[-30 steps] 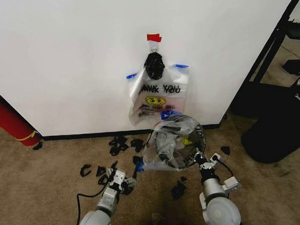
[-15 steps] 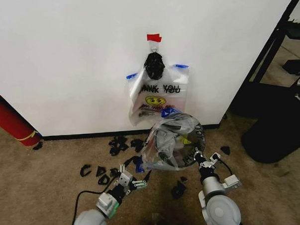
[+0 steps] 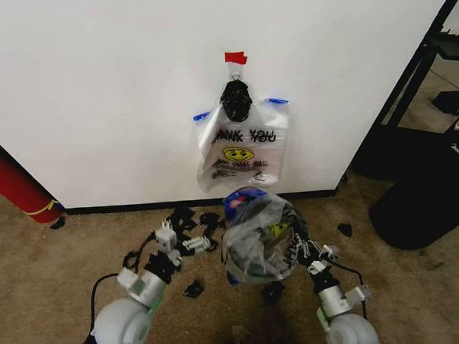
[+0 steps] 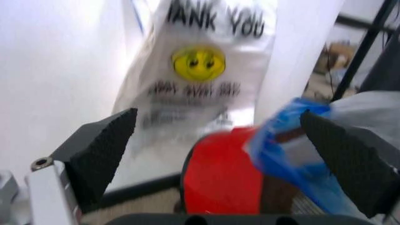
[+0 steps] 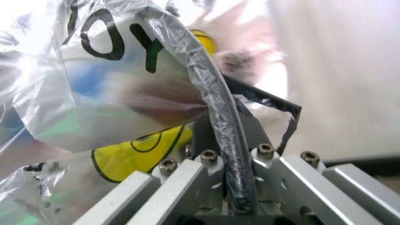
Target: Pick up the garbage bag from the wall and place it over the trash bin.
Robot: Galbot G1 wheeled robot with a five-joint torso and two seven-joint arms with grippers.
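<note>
One bag (image 3: 257, 235): thin, limp, slippery film over bin (image 4: 220, 174). We judge its rim hem the best hold; right gripper (image 5: 218, 154) pinches it, left gripper (image 4: 218, 154) gapes.

The garbage bag (image 3: 259, 235) is thin, glossy, crinkled clear plastic. The wall (image 3: 96, 94) looks smooth and matt. The left gripper (image 4: 218, 154) has black textured pads (image 4: 103, 150); the right gripper (image 5: 228, 187) is brushed metal.

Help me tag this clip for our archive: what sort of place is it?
Probably an office or lab corner indoors: a plain white wall with a black baseboard, worn brown carpet, and a red cylinder, maybe a fire extinguisher, leaning nearby.
</note>
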